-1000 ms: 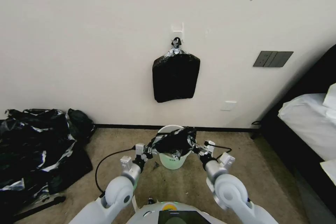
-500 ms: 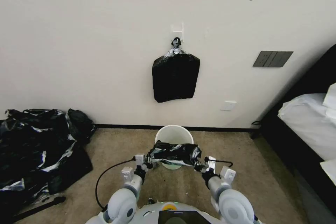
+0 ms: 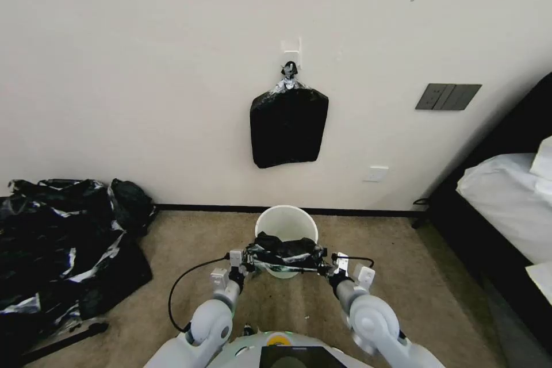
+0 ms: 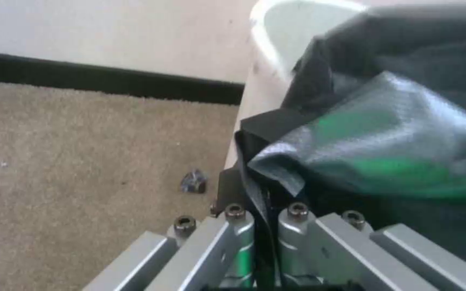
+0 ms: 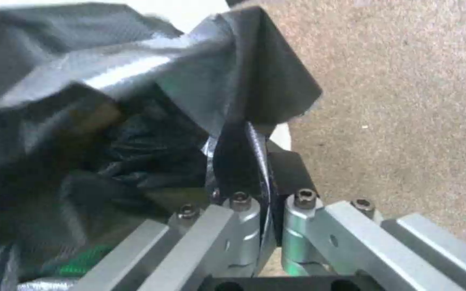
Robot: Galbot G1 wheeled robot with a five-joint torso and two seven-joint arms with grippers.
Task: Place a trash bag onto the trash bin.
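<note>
Since a moment ago I have drawn the trash bag [image 3: 284, 254] lower and nearer, both claws pinching its ends—left claw [image 3: 246, 257], right claw [image 3: 325, 262]—against the trash bin [image 3: 286, 223], whose rim remains uncovered.

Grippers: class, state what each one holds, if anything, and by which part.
Both hold the trash bag: left gripper pinches its left edge, right gripper its right edge, stretched over the trash bin.

Thin glossy plastic trash bag [image 3: 286, 253], smooth white plastic trash bin [image 3: 286, 222], rough matt carpet [image 3: 190, 241].
</note>
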